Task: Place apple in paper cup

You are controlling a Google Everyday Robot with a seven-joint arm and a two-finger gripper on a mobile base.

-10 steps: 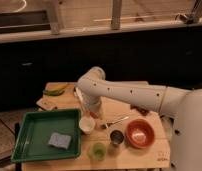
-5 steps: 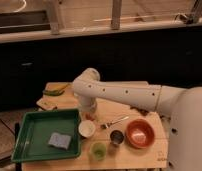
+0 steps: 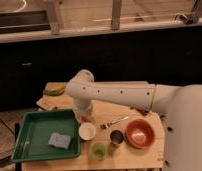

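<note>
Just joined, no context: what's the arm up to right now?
The gripper hangs low over the wooden table, right above the paper cup, with its fingers nearly shut and no apple between them. The apple isn't in the cup yet. Nearby sit a green cup, a metal cup, an orange-red bowl, a fork, and a green tray holding a sponge.
</note>
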